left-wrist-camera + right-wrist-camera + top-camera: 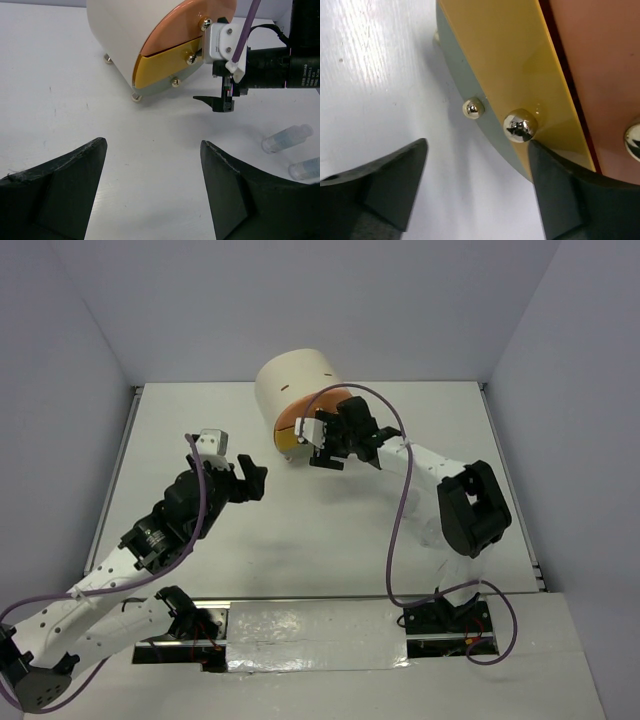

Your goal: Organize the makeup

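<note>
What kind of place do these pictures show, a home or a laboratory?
Probably a robotics test bench, not a home: a white table boxed in by plain grey walls, a left arm and right arm bolted at its near edge, trailing purple cables.

I count two clear little bottles (286, 138) on the counter (150, 165), one cream cylindrical unit (295, 385), three drawer fronts (167, 62) on it in orange, yellow and grey, and three round gold knobs (520, 125).
</note>
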Robot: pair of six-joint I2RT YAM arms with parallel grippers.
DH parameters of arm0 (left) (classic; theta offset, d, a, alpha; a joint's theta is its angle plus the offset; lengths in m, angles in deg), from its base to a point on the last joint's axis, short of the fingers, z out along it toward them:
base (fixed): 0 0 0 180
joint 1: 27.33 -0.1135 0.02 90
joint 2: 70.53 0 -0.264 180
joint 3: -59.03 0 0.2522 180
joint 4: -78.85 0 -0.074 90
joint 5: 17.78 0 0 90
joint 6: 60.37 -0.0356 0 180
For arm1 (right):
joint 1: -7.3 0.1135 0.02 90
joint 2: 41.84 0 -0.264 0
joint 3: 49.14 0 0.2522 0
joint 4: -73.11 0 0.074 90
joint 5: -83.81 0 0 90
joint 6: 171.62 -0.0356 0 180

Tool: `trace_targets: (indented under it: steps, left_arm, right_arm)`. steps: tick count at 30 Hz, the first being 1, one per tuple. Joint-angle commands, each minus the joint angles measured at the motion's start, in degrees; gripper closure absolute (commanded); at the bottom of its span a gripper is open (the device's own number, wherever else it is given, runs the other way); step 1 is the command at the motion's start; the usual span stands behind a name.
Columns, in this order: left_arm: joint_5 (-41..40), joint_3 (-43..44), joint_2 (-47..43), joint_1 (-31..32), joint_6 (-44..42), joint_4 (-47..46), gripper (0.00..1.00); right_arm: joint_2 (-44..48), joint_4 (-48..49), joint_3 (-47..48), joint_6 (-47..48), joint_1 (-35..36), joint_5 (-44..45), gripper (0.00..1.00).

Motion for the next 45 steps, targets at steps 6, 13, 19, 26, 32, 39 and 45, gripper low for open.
trace_targets:
  steps: [6, 13, 19, 26, 32, 39, 45]
  left_arm:
    - [-0.11, 0.74, 1.08, -0.25, 1.53, -2.24, 0.12]
    - [-0.02, 1.09, 1.87, -0.17, 1.36, -2.42, 0.12]
    - [0.86, 0.22, 3.1, -0.25, 1.18, -4.43, 0.25]
    - [9.89, 0.65, 10.65, -3.32, -0.3, -9.27, 0.85]
    - [22.03, 12.13, 27.07, -4.47, -12.6, -7.08, 0.86]
    - [22.49, 25.24, 42.29, -4.47, -27.54, -0.75, 0.74]
    - [16.95, 31.24, 50.03, -4.47, -35.46, 3.12, 0.64]
  right_arm:
    - [-1.04, 5.54, 3.94, -6.19, 0.53, 1.15, 0.01]
    - [3.17, 2.38, 1.14, -8.03, 0.35, -1.12, 0.0]
    - [8.88, -1.22, -1.76, -13.21, -0.61, -5.61, 0.0]
    - [11.0, -11.42, -0.19, -16.2, -9.04, -18.16, 0.05]
    - [11.35, -17.58, 2.89, -18.84, -16.96, -30.13, 0.81]
    - [15.13, -13.45, -1.06, -21.3, -17.76, -30.4, 0.79]
    - [15.66, -13.01, -1.59, -21.84, -18.19, -29.52, 0.75]
